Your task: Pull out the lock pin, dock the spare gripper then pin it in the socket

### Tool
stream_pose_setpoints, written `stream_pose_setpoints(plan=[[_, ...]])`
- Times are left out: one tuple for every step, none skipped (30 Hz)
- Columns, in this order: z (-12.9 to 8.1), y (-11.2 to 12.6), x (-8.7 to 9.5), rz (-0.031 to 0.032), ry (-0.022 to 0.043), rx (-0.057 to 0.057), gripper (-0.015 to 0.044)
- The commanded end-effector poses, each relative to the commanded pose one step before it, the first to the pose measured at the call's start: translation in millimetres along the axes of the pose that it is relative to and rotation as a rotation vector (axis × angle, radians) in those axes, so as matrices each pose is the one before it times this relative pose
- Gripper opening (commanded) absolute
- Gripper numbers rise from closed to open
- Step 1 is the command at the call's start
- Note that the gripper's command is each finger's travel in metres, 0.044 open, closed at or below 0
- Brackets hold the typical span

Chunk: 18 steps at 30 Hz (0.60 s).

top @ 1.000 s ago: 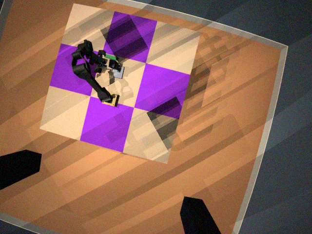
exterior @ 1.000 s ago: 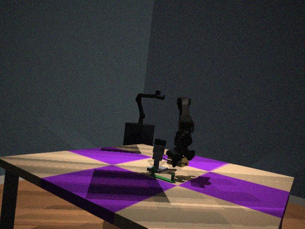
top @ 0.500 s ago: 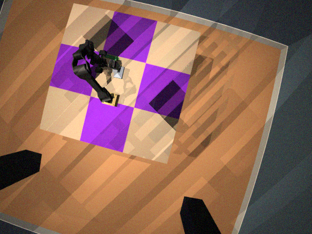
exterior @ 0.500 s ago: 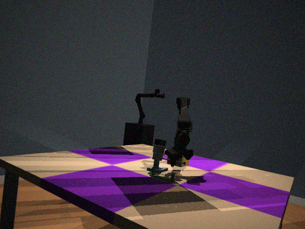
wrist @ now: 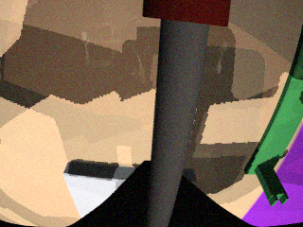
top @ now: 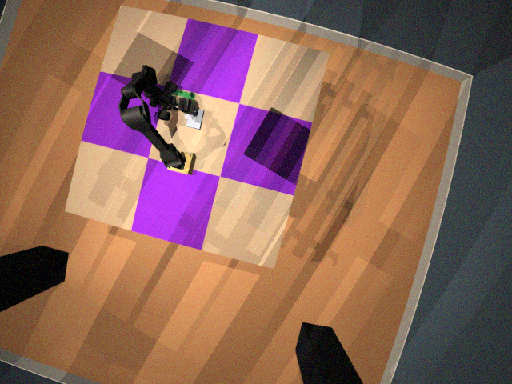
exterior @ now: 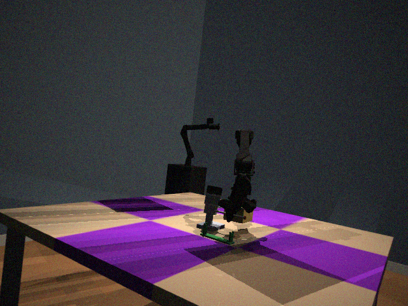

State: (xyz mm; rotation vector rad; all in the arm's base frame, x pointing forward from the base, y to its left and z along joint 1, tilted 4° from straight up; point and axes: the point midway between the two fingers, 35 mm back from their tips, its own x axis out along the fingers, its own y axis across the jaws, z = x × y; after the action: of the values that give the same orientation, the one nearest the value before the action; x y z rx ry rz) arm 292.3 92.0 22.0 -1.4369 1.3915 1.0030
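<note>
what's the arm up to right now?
The gripper is shut on the lock pin, a grey shaft with a dark red head, held above the checkered table. A dark upright part stands over the green base beside the arm. Pinning is not yet done.

Dark blue-grey walls (exterior: 99, 82) meet in a vertical corner at 12 o'clock in the exterior view. Light is dim; broad blocky shadows lie across everything.

Orange-brown wood plank floor (top: 248, 310), edged by a pale grey skirting strip (top: 434, 231) along the 3 o'clock side in the top view.

Square worktop (exterior: 296, 289) chequered in purple and beige panels, on a dark leg (exterior: 11, 266) at 8 o'clock in the exterior view.

Behind the worktop, a black box-shaped stand (exterior: 185, 179) carries a thin black jointed mast (exterior: 187, 141).

Two black wedge shapes (top: 29, 274) intrude at 8 and 5 o'clock in the top view; what they are is unclear.
</note>
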Motion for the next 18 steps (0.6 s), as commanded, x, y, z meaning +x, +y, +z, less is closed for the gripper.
stream_pose_setpoints(plan=[[-3.34,0.76,0.65,-0.00119,0.00143,-0.0033,0.0],[-0.75,0.01,0.2,0.00018,-0.00001,-0.0001,0.0],[-0.25,0.01,0.07,0.00006,0.0,0.0,0.0],[-0.5,-0.02,0.12,0.00013,-0.00002,-0.0001,0.0],[-0.97,-0.03,0.23,0.00025,-0.00003,-0.0001,0.0],[-0.75,-0.02,0.18,0.00019,-0.00002,-0.0001,0.0],[-0.25,-0.01,0.06,0.00006,-0.00001,0.0,0.0],[-0.49,-0.03,0.12,0.00017,-0.00001,0.0,0.0],[-0.95,-0.06,0.24,0.00032,-0.00003,-0.0001,0.0],[-0.74,-0.04,0.18,0.00025,-0.00002,-0.0001,0.0],[-0.25,-0.01,0.06,0.00008,-0.00001,0.0,0.0],[-0.49,-0.03,0.13,0.00018,-0.00001,-0.0001,0.0],[-0.96,-0.05,0.25,0.00036,-0.00002,-0.0001,0.0],[-0.75,-0.04,0.2,0.00028,-0.00001,-0.0001,0.0],[-0.25,-0.01,0.07,0.00009,0.0,0.0,0.0],[-0.49,-0.02,0.13,0.00019,-0.00001,-0.0001,0.0],[-0.96,-0.04,0.25,0.00037,-0.00002,-0.0001,0.0],[-0.75,-0.03,0.2,0.00029,-0.00001,-0.0001,0.0]])
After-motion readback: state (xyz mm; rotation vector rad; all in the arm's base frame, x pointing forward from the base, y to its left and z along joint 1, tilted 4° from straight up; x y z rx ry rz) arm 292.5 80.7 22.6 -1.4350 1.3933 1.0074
